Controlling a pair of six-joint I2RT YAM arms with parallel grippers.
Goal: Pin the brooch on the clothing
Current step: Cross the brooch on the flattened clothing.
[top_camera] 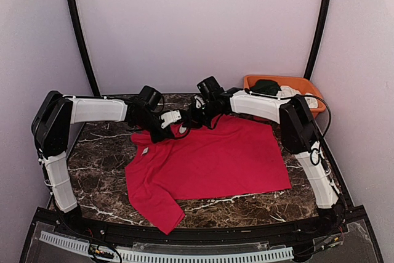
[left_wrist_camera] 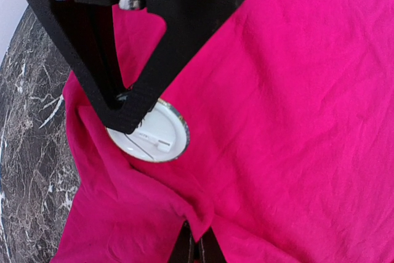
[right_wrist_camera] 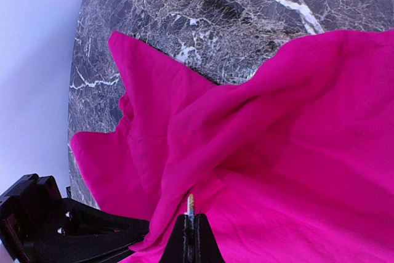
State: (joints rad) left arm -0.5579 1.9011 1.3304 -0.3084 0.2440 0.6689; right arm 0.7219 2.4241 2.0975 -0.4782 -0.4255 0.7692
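Note:
The red T-shirt (top_camera: 215, 158) lies spread on the marble table (top_camera: 98, 164), bunched at its far left corner where both grippers meet. My left gripper (left_wrist_camera: 197, 247) is shut on a raised fold of the shirt (left_wrist_camera: 295, 90); in the top view it is at the shirt's far edge (top_camera: 172, 129). My right gripper (right_wrist_camera: 192, 229) is shut on the round white brooch (right_wrist_camera: 191, 201), seen edge-on against the cloth (right_wrist_camera: 277, 152). The left wrist view shows the brooch's back (left_wrist_camera: 157, 140) with its pin bar, pressed on the cloth under the right gripper's black fingers (left_wrist_camera: 132, 106).
An orange tray (top_camera: 311, 90) stands at the back right with a dark green garment (top_camera: 266, 86) and a white garment (top_camera: 292, 92) in it. Pale walls close in the back and both sides. The left gripper's fingers (right_wrist_camera: 92, 229) show at the lower left of the right wrist view.

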